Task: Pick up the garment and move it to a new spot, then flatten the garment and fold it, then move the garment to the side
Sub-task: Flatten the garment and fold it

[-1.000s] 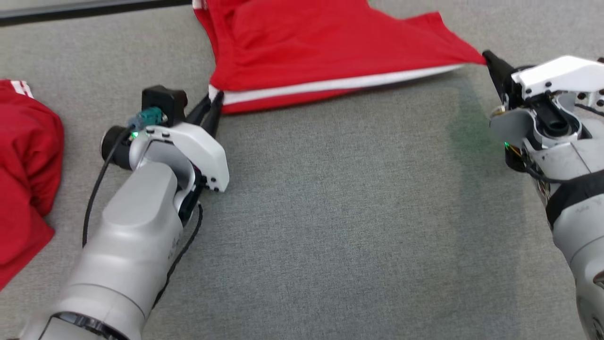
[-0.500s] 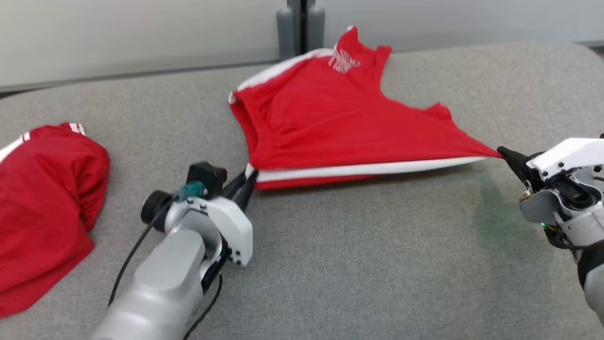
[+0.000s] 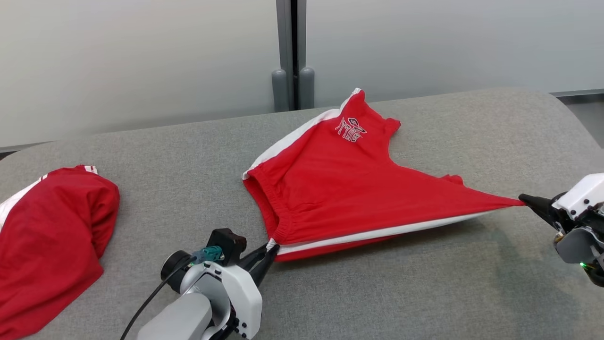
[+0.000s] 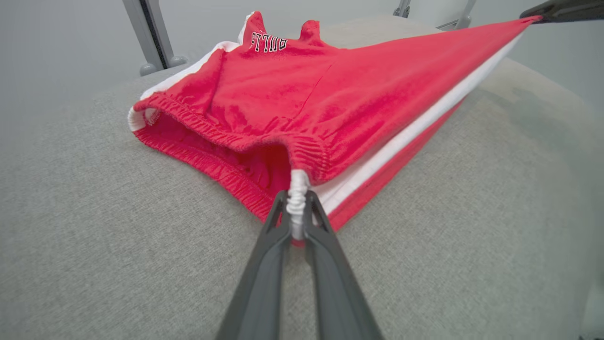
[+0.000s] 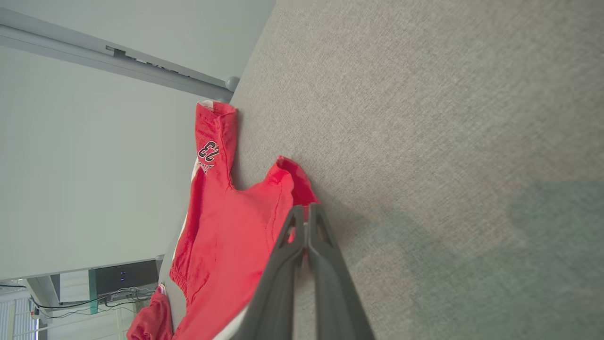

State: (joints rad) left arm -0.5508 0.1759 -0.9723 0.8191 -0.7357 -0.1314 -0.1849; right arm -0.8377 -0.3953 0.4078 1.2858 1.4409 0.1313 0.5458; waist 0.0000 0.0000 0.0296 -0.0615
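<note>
Red basketball shorts (image 3: 349,189) with a white side stripe lie near the middle of the grey fabric-topped desk (image 3: 377,293). They are stretched by one side seam between the two pincers. That seam is the long axis here. It runs across the near side of the garment, from the left pincer (image 3: 271,248) at the waistband (image 4: 302,189) end to the right pincer (image 3: 524,200) at the leg hem. The left pincer is clamped on the white corner of the elastic waistband, its fingers nearly together with the gathered cloth pinched between them. The right pincer is closed tight on the tip of the hem corner, and the fabric there is pulled into a taut point lifted clear of the desk. The rest of the shorts, including the printed far leg, trails away from both pincers toward the far edge and rests on the surface. A second red garment (image 3: 47,236) sits bunched well apart at the left.
</note>
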